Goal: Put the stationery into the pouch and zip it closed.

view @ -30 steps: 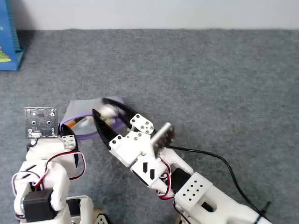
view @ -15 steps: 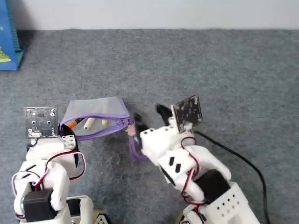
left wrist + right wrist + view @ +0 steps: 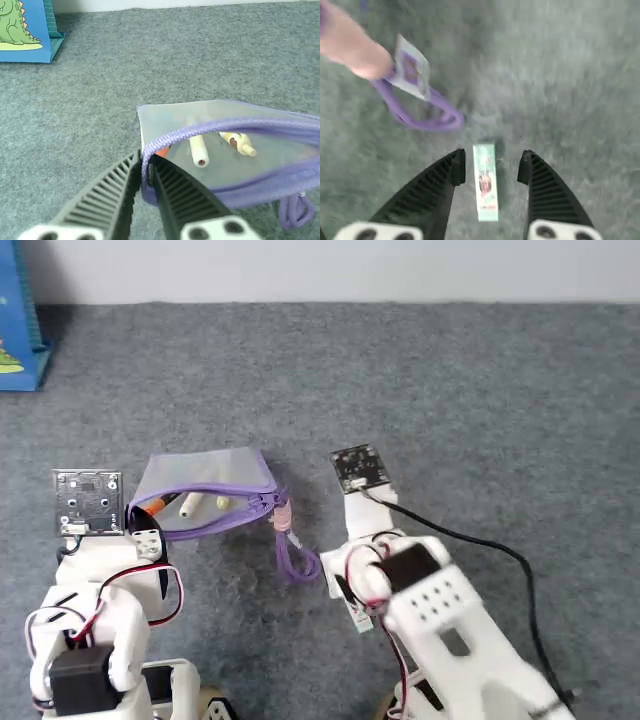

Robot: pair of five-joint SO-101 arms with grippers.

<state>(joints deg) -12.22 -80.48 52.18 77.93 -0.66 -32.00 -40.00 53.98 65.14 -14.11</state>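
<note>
The purple pouch (image 3: 205, 495) lies open on the grey carpet with two pale pens (image 3: 197, 150) and an orange item (image 3: 161, 150) inside. My left gripper (image 3: 145, 167) is shut on the pouch's (image 3: 225, 165) zipper edge at its corner. Its purple wrist loop (image 3: 297, 562) and pink zipper pull (image 3: 355, 52) trail off the other end. My right gripper (image 3: 491, 167) is open and points down at the carpet beside the loop (image 3: 420, 112). A small pale green rectangular piece of stationery (image 3: 485, 182) lies flat between its fingers. The right arm (image 3: 400, 580) stands just right of the loop.
A blue box with a dinosaur picture (image 3: 20, 330) stands at the far left corner (image 3: 25, 30). A black cable (image 3: 480, 545) runs from the right arm to the right. Open carpet stretches beyond and to the right of the pouch.
The right arm moved away from above the pouch, swung right and toward the front, and now points down over the green piece. The left arm and pouch stayed put.
</note>
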